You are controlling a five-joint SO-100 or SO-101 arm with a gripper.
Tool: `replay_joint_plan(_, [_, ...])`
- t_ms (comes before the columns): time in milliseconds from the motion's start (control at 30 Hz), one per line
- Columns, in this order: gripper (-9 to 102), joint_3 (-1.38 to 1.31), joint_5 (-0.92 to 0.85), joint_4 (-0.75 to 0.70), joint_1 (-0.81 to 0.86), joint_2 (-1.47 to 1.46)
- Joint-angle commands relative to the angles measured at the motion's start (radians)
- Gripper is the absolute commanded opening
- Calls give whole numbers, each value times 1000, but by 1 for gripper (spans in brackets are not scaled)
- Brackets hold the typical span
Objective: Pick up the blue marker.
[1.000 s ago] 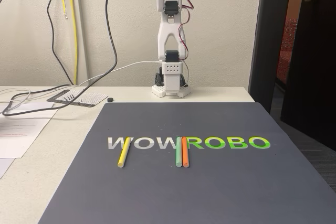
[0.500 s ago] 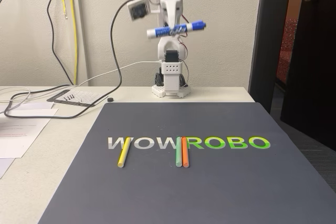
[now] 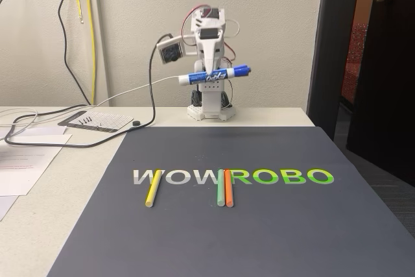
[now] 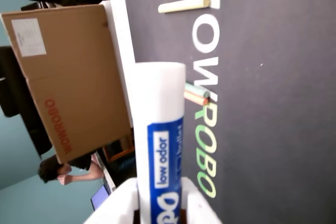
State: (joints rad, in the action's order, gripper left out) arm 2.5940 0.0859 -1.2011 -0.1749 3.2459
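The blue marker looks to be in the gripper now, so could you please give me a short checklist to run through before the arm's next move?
1. Grip: the gripper is closed on the blue marker near its middle: ok.
2. Lift: the marker is in the air, off the dark mat: ok.
3. Attitude: the marker lies close to level in the fixed view, cap end slightly higher: ok.
4. Other items: the yellow stick, green stick and orange stick lie on the mat: ok.
5. Grip firmness against slipping: cannot tell.
6. Cables: the black cable hangs near the arm; clearance cannot tell.
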Motion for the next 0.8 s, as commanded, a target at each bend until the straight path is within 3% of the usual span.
replay_joint_plan(0, [0,69,-3,58,0,72])
replay_joint_plan(433, [0,250,-12,195,17,103])
replay_joint_plan(767, [0,307,-12,219,29,103])
